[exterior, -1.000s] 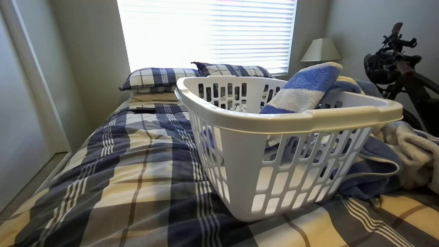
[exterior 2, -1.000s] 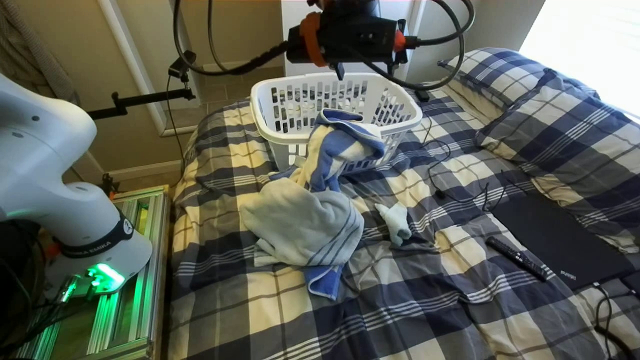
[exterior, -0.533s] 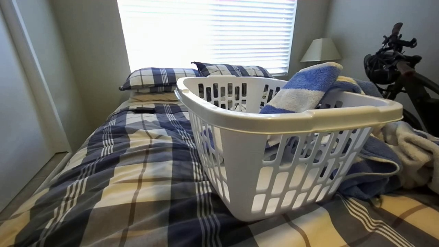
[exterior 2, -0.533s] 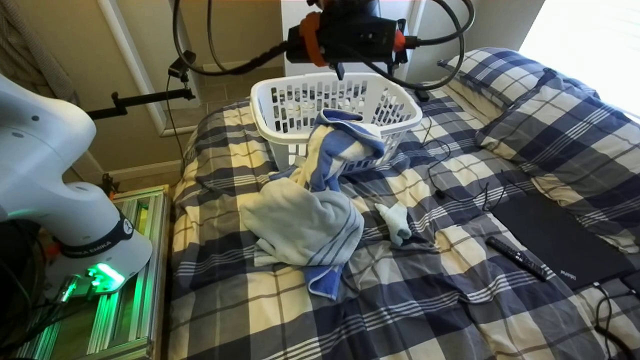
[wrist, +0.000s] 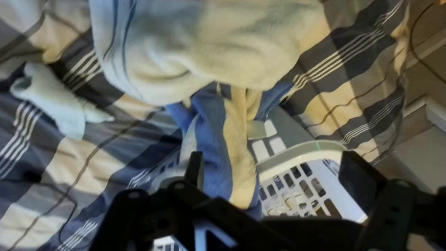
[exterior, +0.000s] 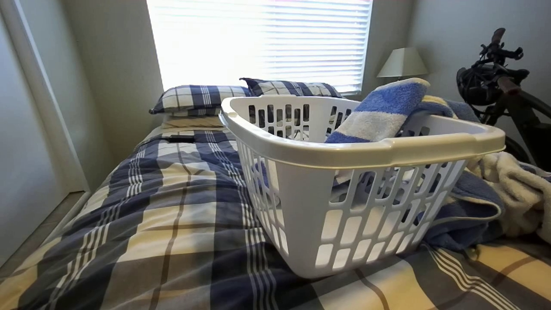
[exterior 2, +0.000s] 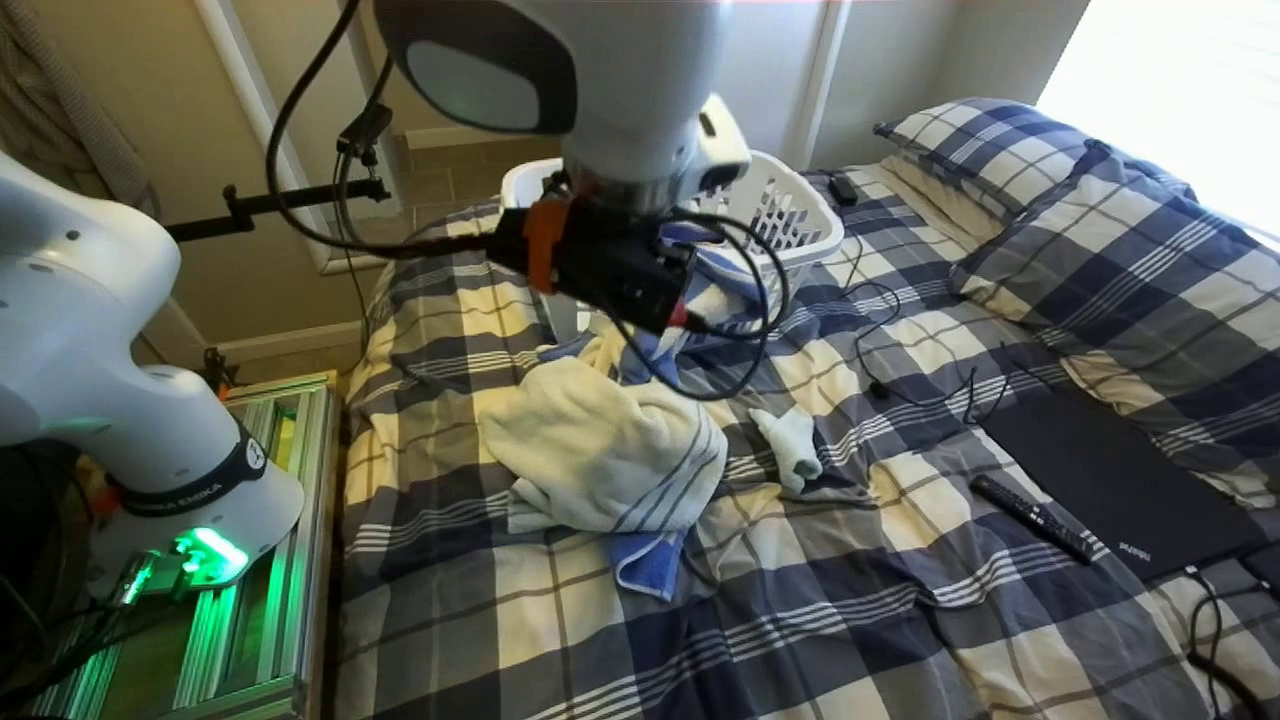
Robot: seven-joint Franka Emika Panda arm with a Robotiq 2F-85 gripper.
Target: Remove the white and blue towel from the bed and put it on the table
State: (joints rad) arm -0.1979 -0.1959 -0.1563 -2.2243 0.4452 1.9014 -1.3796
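Note:
A blue and white striped towel (exterior: 381, 110) hangs over the rim of a white basket (exterior: 299, 206). In an exterior view its blue corner (exterior 2: 650, 565) lies on the plaid bed (exterior 2: 850, 620); the arm hides part of its upper portion. In the wrist view, the towel (wrist: 212, 150) hangs over the basket rim (wrist: 296, 153). My gripper (wrist: 273, 167) is open above them. The towel lies between the jaws in that view, nearer the left finger (wrist: 195, 169); contact cannot be told. The exterior views do not show my fingertips clearly. No table shows.
A cream towel with thin dark stripes (exterior 2: 600, 440) covers part of the blue and white towel. A small white cloth (exterior 2: 792, 445), a remote (exterior 2: 1035, 515), a black laptop (exterior 2: 1120, 480) and cables lie on the bed. Plaid pillows (exterior 2: 1140, 250) stand behind. A lamp (exterior: 403, 62) and bicycle (exterior: 503, 86) are farther back.
In an exterior view the arm and wrist have come down and slightly left, now covering part of the basket and towel. The towels and basket have not visibly moved.

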